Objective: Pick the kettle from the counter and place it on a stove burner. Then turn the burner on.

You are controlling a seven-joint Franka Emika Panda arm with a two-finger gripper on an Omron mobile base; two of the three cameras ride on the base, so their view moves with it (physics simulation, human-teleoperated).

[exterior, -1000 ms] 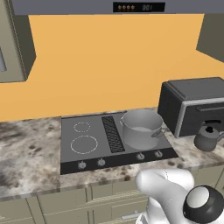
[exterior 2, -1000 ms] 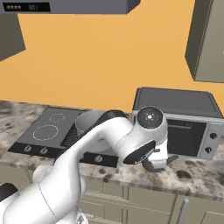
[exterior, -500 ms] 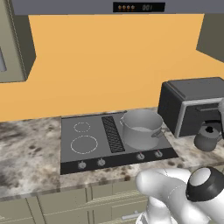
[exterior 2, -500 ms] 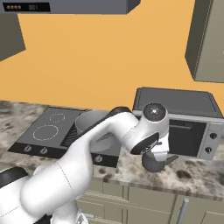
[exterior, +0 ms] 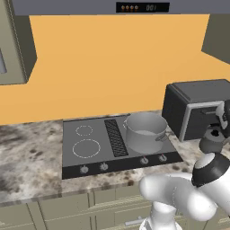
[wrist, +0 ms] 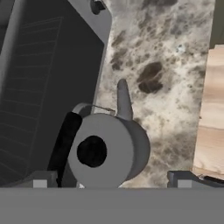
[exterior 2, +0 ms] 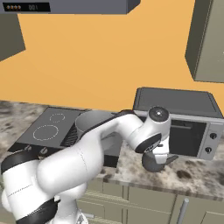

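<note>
The kettle (wrist: 107, 151) is dark grey with a black handle and a spout (wrist: 124, 100). It stands on the mottled stone counter (wrist: 166, 52), just in front of the microwave. My gripper (wrist: 111, 183) is open and hangs right above it, one fingertip (wrist: 40, 182) on each side, touching nothing. The kettle (exterior: 211, 143) sits at the far right under the gripper (exterior: 223, 126). In the right base view my hand covers most of the kettle (exterior 2: 151, 164). The stove (exterior: 96, 139) lies to the left, with its large burner (exterior: 86, 148) bare.
A steel pot (exterior: 143, 131) occupies the stove's right side. The black microwave (exterior 2: 183, 127) stands just behind the kettle. Round knobs (exterior: 104, 166) line the stove's front. A wooden floor (wrist: 212, 113) lies beyond the counter's edge.
My arm has swung right and down toward the microwave, bringing the hand over the kettle. The jaws have stayed open and the kettle has not moved.
</note>
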